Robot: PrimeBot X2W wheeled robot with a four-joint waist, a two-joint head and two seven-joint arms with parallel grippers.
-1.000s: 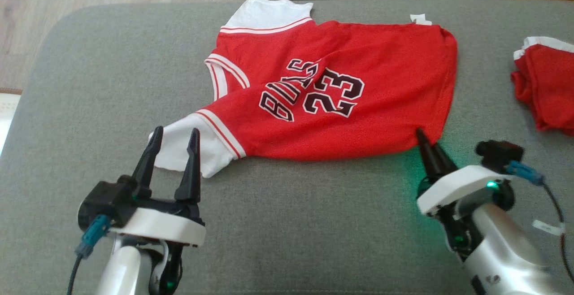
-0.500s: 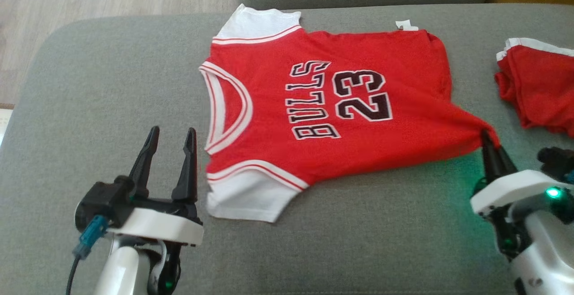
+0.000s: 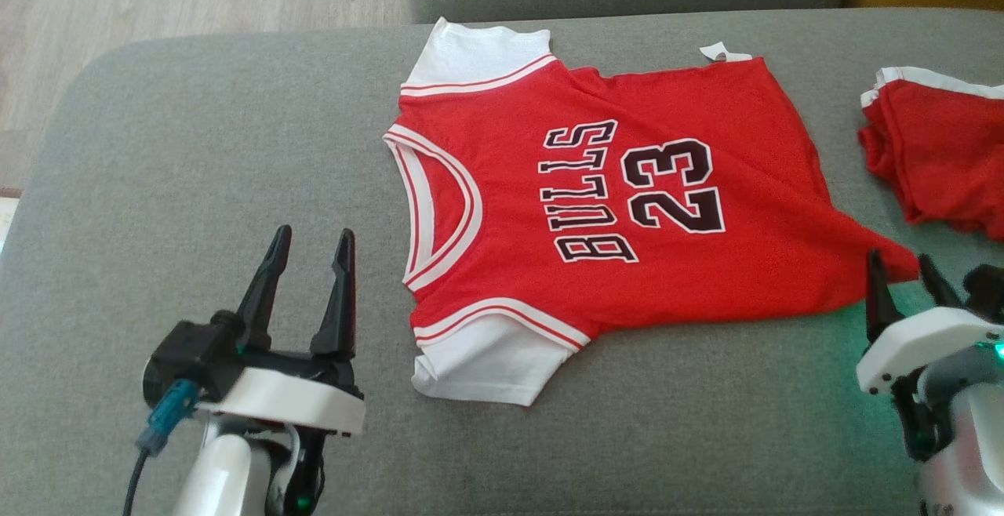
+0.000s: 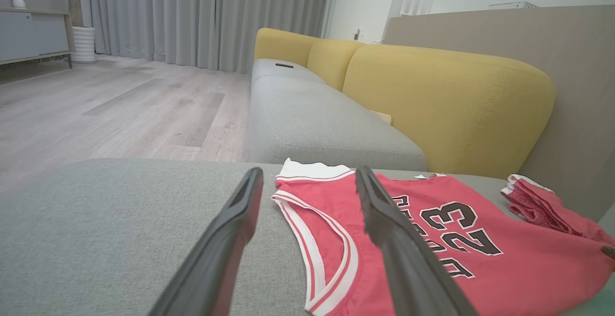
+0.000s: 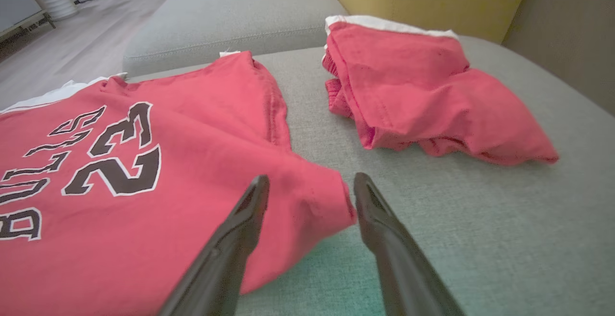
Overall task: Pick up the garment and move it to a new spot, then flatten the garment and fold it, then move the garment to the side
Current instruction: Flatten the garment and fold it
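Flat jersey (image 3: 612,202), collar leftward, hem rightward, left claw (image 3: 314,230) spread, right claw (image 3: 899,256) parted

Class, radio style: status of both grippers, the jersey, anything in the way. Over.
Left gripper open, beside jersey. Right gripper open at its hem corner. Second red garment right, apart.

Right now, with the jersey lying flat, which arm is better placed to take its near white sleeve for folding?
Left, likely. The left gripper stands open beside the near white sleeve, apart from it. The right gripper, also open, is at the opposite hem corner of the jersey.
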